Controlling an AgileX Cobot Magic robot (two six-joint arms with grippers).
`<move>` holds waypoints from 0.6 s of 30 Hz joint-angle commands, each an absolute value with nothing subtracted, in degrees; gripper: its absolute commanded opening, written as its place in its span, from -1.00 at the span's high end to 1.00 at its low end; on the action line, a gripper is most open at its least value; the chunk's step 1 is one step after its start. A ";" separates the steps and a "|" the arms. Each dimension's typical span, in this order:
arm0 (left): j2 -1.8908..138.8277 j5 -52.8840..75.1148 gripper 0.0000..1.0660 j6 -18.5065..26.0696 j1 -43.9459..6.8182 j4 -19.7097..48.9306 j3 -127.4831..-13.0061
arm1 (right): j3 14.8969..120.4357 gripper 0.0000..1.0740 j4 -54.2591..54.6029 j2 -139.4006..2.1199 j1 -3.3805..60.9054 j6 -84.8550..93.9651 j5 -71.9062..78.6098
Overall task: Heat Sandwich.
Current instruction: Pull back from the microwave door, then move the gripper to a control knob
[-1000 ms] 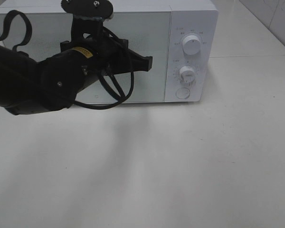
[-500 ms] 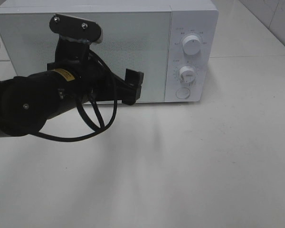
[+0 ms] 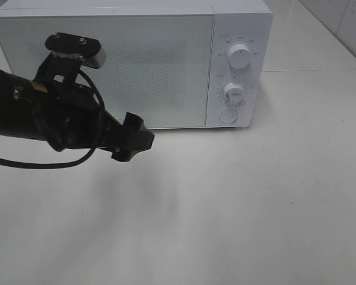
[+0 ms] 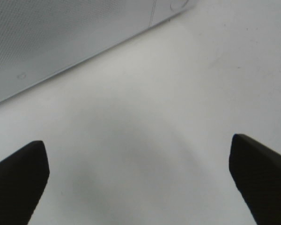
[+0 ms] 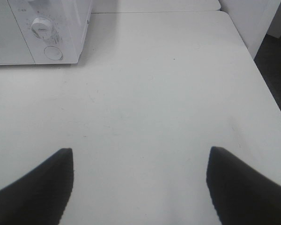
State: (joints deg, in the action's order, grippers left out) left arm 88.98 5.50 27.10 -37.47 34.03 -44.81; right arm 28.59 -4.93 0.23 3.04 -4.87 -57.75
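Apparently the sandwich is out of view, perhaps inside the microwave [image 3: 154,65], whose door is shut. Both pairs of jaws stand apart, empty. Setting the dials [image 3: 240,57] seems left.

Place: a robot test bench with a kitchen appliance.
Appliance: white microwave [image 3: 130,59] with two dials [image 3: 240,57], just behind the left gripper [image 3: 133,141].
Surface: plain white table [image 3: 255,208] beneath it.
Wiring: black cable [image 3: 41,165] looping below the arm.

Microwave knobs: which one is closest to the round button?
The lower knob, sitting just above the round button; the upper knob is higher on the panel.
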 commanded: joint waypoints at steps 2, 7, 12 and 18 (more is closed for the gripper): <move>85.60 14.04 -0.88 27.39 -33.80 34.03 -44.98 | 28.53 -0.40 -5.16 1.78 2.69 -4.35 -57.01; 81.30 24.64 -0.88 27.22 -27.33 33.98 -44.98 | 28.53 -0.40 -5.16 1.78 2.69 -4.35 -57.01; 75.57 35.70 -0.88 24.12 -17.48 31.86 -44.98 | 28.53 -0.40 -5.16 1.78 2.69 -4.35 -57.01; 69.27 43.83 -0.88 19.65 -9.40 24.58 -44.92 | 28.53 -0.40 -5.16 1.78 2.69 -4.35 -57.01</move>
